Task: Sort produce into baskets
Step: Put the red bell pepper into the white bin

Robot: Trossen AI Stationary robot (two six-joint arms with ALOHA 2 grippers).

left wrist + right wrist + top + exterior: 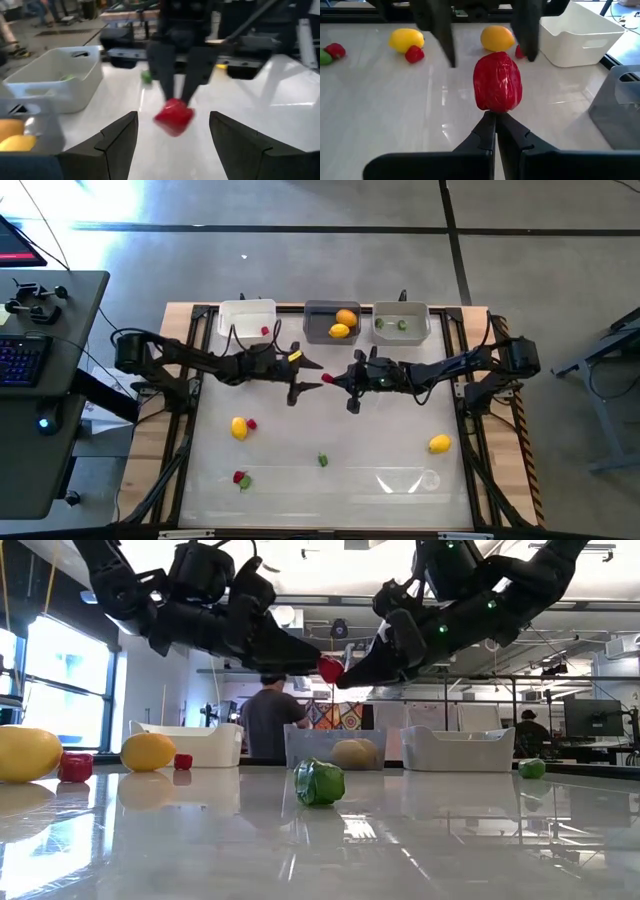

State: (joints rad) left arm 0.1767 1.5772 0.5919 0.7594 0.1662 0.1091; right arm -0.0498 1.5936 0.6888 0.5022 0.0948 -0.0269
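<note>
Pinched tight, the right gripper [495, 117] holds a red pepper-shaped piece [497, 82] by its lower end, its glossy skin ribbed and wrinkled. Both arms meet above the middle of the white, shiny table [330, 430], well off the surface in the low view. Facing it, the left gripper [172, 130] has its dark, wedge-shaped fingers spread wide, one on each side of the red piece [173, 116] without touching it.

Along the table's far edge stand three smooth, rectangular plastic bins. One small red bit lies in the white basket [247, 318]. An orange round fruit [346, 318] and a yellow lemon [340, 331] sit in the dark grey basket [332, 321], while the light grey basket [401, 321] holds small green bits.

Loose on the table, on the left arm's side, are a yellow lemon-shaped fruit [238, 427] with a red berry [251, 423] just beside it, and nearer the front edge a red-and-green pair [241, 478]. A small lumpy green pepper [323, 460] lies near the middle, and another yellow fruit [439, 444] on the right arm's side.
</note>
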